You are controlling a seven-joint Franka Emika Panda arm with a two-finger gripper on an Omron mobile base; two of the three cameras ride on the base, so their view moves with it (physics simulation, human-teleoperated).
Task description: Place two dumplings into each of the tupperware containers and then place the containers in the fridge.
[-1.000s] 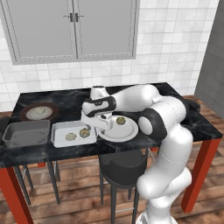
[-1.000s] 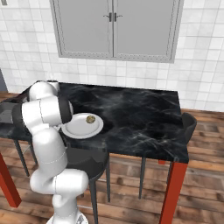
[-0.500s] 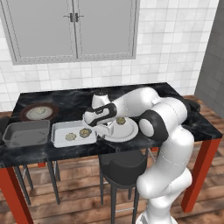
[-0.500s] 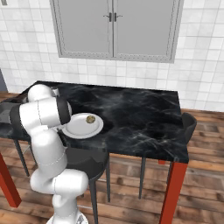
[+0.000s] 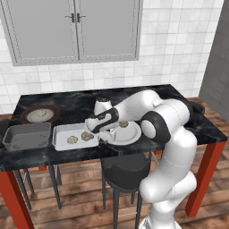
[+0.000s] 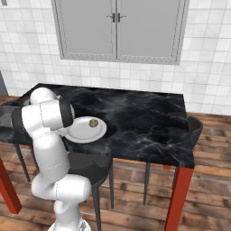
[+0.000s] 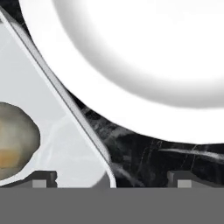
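Two dumplings [image 5: 77, 138] lie in the light tray [image 5: 62, 133], its long side along the table's [image 5: 197, 129] front edge.
Bent low leftward, the arm holds its gripper [image 5: 99, 131] wide open and empty between tray and white plate [image 5: 132, 134].

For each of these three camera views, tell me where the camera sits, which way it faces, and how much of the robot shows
Left base view: behind-left, looking forward and down at the black marble table; white arm, open tool over the silvery rectangular tray.
Right base view: behind-right, same table; arm at left.
Hand view: on the hand, looking down; dark fingertips at bottom.
Shared: round white plate.
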